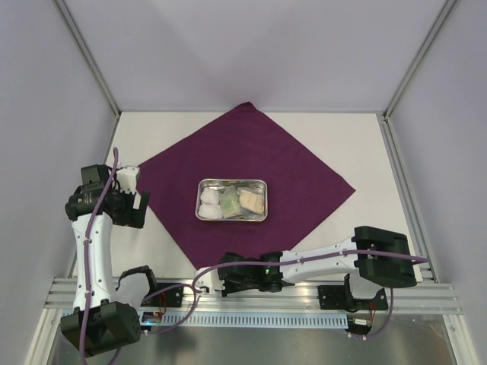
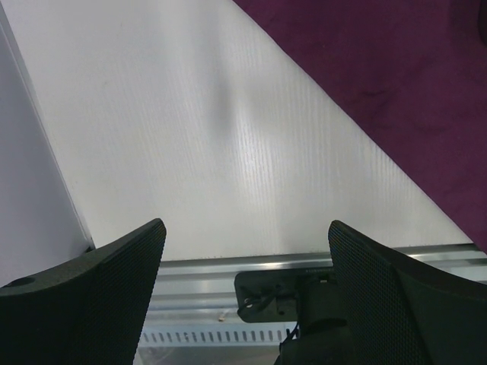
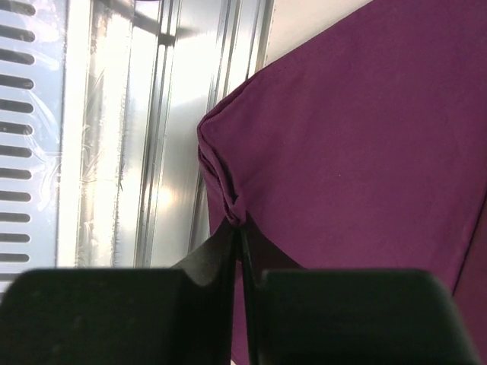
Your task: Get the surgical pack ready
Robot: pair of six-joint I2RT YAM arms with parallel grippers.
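Note:
The deep-purple cloth lies spread like a diamond on the white table. At its middle stands the steel tray, holding white gauze pads and two clear packets. My right gripper is down at the cloth's near corner. In the right wrist view the right gripper is shut on the bunched corner of the cloth. My left gripper hangs open above bare table just off the cloth's left edge; in its own view the left gripper holds nothing, and the cloth fills the upper right.
An aluminium rail runs along the table's near edge, right beside the pinched corner. Grey walls and frame posts enclose the table on the left, back and right. White table shows around the cloth.

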